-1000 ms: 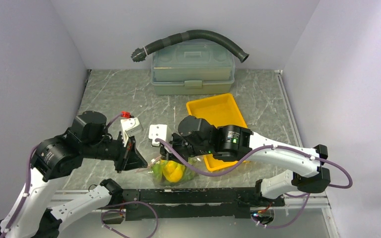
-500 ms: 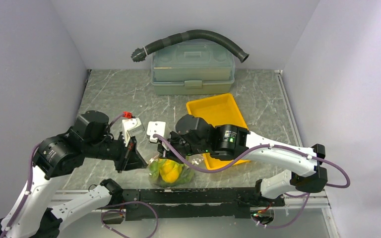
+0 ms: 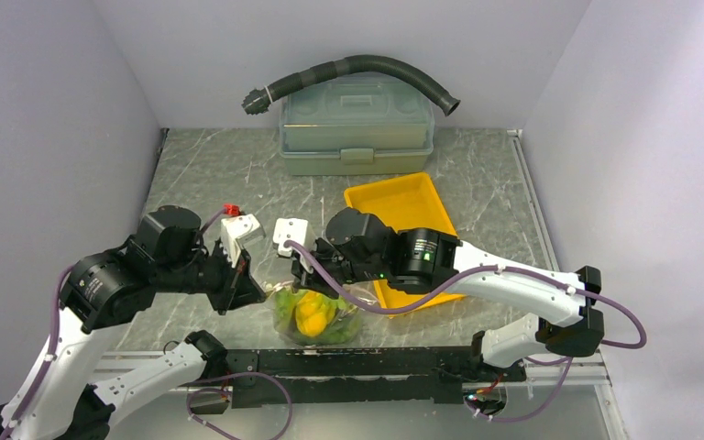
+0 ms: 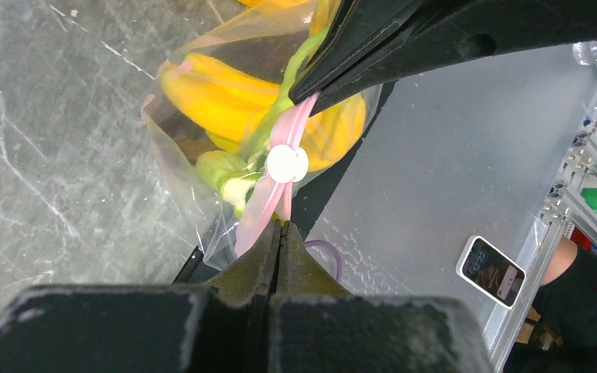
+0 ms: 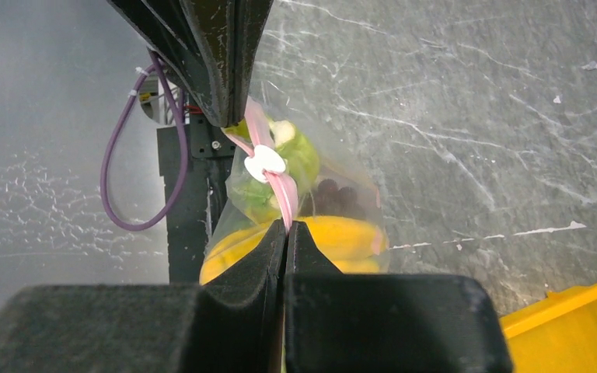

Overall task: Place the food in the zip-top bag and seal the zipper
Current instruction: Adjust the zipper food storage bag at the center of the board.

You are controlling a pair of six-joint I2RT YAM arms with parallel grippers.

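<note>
left claw [image 4: 280, 227] + right claw [image 5: 288, 225] both clenched on the zipper [image 5: 278, 186], either side of the slider. bag [image 3: 316, 316] w/ food [image 4: 218, 97] inside hangs just left of the yellow tray [image 3: 403, 203], nudged a bit further from it vs a sec ago. Prob only the sealing left imo.

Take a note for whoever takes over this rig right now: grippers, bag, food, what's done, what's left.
Left gripper: shut on the zipper at one end.
Right gripper: shut on it just past the slider.
Zip-top bag: held between them, with bananas and dark grapes inside.
Done: visible food bagged.
Left: confirm the zipper is sealed along its length; can't tell from here.
</note>
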